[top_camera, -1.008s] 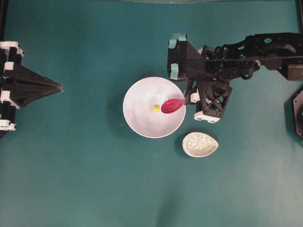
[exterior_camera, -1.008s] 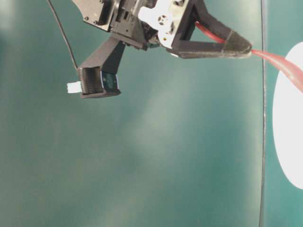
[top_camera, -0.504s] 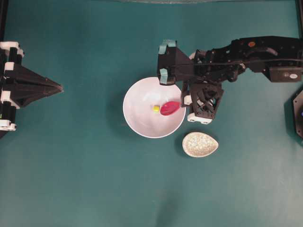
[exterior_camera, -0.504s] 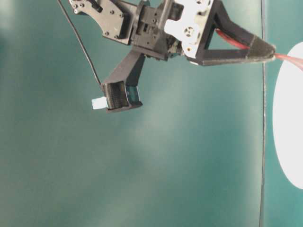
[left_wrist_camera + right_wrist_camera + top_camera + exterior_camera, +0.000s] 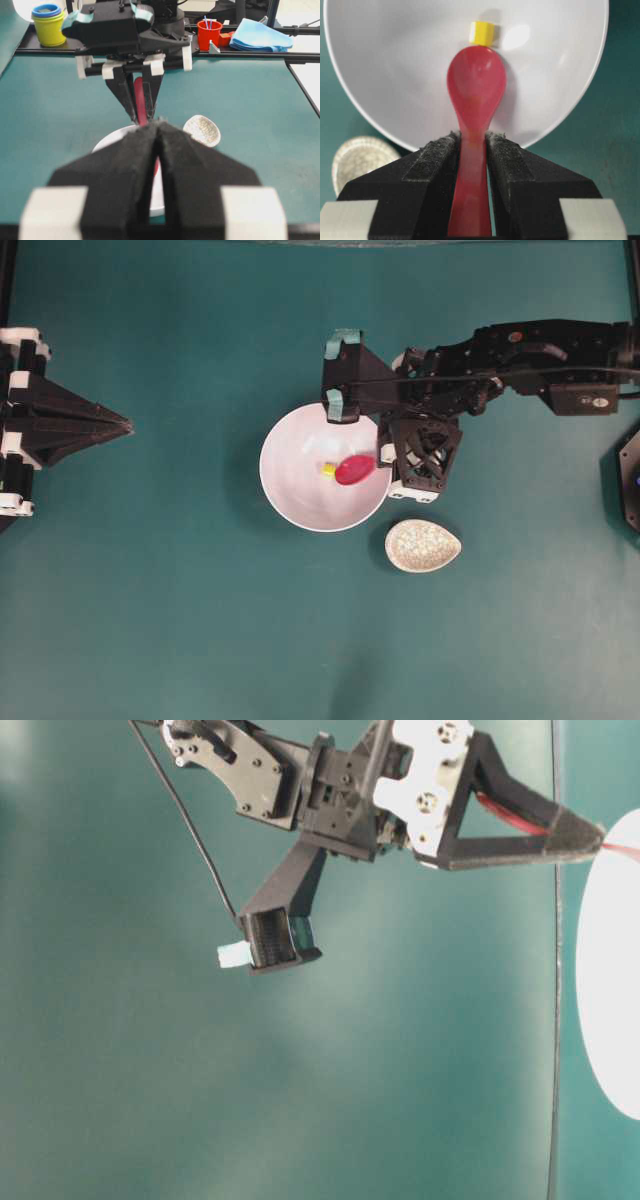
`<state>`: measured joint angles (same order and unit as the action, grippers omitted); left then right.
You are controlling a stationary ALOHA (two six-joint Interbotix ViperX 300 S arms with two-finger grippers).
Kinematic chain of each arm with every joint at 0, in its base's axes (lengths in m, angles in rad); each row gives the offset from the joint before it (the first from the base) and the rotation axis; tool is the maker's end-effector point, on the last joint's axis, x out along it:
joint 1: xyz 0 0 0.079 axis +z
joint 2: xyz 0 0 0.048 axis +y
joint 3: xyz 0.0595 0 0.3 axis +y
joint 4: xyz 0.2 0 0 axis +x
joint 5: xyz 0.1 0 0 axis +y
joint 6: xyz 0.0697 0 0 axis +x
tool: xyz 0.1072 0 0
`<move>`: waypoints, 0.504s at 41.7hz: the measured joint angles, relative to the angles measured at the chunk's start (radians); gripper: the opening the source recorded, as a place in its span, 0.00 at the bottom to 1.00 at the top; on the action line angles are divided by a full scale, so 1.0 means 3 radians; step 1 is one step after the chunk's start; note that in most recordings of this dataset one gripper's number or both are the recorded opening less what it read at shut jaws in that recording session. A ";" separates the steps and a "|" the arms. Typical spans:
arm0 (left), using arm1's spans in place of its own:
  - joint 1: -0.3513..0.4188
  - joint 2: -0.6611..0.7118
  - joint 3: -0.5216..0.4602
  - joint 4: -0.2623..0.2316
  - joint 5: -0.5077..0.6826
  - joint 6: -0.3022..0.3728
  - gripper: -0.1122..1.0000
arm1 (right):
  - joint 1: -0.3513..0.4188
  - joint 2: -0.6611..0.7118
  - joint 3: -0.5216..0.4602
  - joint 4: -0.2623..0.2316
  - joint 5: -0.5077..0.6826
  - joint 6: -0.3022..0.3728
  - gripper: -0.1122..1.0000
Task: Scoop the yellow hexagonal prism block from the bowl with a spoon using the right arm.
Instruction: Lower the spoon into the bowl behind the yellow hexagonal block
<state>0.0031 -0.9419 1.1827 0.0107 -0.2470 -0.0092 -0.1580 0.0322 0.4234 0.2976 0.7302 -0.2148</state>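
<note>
R gripper (image 5: 472,145) clamped on the spoon (image 5: 476,90) handle, jaws tight on both sides. Scoop sits inside the bowl (image 5: 395,75), low over the floor, tip touching or just short of the yellow block (image 5: 482,33); can't tell which. Block lies nr bowl centre, just beyond the scoop tip. Bowl is mid-table. Small speckled dish (image 5: 422,545) just beside the bowl, toward the near-right of the table (image 5: 150,620) in overhead view, apart from it. L gripper (image 5: 125,425) parked at the left table edge, well apart from everything, jaws together, holding nothing.

Risks (judgement):
- Block is tiny vs scoop; glossy bowl floor. A flat push prob. slides it ahead of the tip, not into the scoop.
- Tip too high → rides over the block or flicks it away up the wall.
- Too much downward press → bowl may skid or tip; nothing holds it.
- Handle could twist in the grip, spilling the block on lift.

Count: bowl ×1, spoon ×1, yellow block ×1, speckled dish ×1, grippers ×2.
</note>
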 measured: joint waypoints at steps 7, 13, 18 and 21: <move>0.0000 0.0000 0.0000 0.0000 0.0005 0.0000 0.12 | 0.0020 0.0077 -0.0031 0.0000 -0.0107 -0.0010 0.33; -0.0005 0.0000 0.0000 0.0000 0.0005 0.0000 0.12 | 0.0041 0.0118 -0.0041 0.0000 -0.0194 -0.0015 0.33; 0.0000 0.0000 0.0000 0.0005 0.0005 0.0000 0.12 | 0.0041 0.0123 -0.0046 0.0000 -0.0307 -0.0015 0.33; 0.0000 0.0000 0.0000 0.0005 0.0005 0.0000 0.12 | 0.0046 0.0123 -0.0046 0.0000 -0.0368 -0.0015 0.33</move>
<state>0.0031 -0.9419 1.1827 0.0123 -0.2454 -0.0092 -0.1442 0.0690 0.4096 0.2976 0.6197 -0.2194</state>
